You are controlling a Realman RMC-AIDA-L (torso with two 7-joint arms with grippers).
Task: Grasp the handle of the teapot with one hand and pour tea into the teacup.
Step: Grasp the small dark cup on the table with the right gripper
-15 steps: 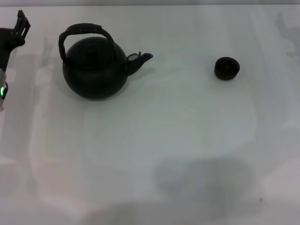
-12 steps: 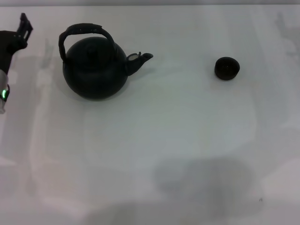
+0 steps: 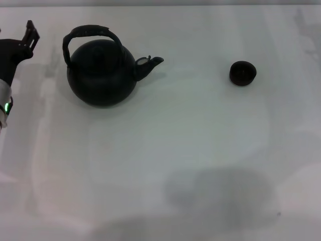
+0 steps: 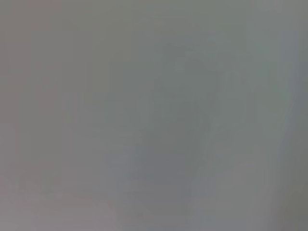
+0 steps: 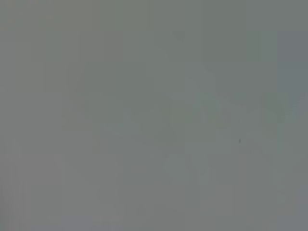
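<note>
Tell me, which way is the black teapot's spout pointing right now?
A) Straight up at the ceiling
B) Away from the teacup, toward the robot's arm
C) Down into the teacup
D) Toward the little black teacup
D. In the head view the teapot sits on the white table with its spout aimed across at the teacup, which stands well apart; the left gripper is on the pot's other side.
</note>
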